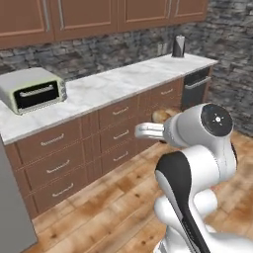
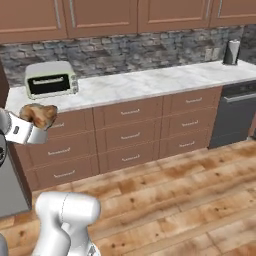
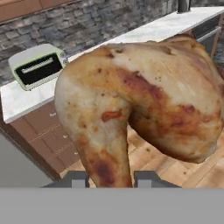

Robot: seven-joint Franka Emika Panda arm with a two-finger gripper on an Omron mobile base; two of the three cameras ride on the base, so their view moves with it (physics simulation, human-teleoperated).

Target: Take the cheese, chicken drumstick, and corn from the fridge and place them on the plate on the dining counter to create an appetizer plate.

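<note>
I had the gripper (image 3: 107, 178) pinching the brown, lumpy roasted chicken drumstick (image 3: 144, 109). In the hand view its narrow bone end ran down between the two dark finger tips (image 3: 151, 178), and the fat, mottled meat end bulged out ahead of the jaws. The jaws stood only a little apart, closed on that narrow end.

In the right base view I saw the drumstick (image 2: 39, 115) sticking out past the end of the hand, held up in the air, clear of any surface. In the left base view the arm's white elbow covered most of the hand; a tan patch just past it (image 1: 160, 116) was probably the drumstick, but I could not be sure from that angle.

Beyond the jaws lay the long white marble wall counter (image 2: 150, 82) on brown wooden drawer cabinets (image 2: 130, 135). Ahead of the drumstick and to one side, a pale green toaster oven with a dark glass door (image 3: 37, 68) sat on that counter against the grey stone backsplash (image 2: 125, 52). Far along the same counter stood a small dark upright cylinder (image 2: 231, 52), too small for me to identify. A black dishwasher front (image 2: 235, 117) sat under that far end. Below the held drumstick was wood-plank floor (image 2: 175, 195).
</note>
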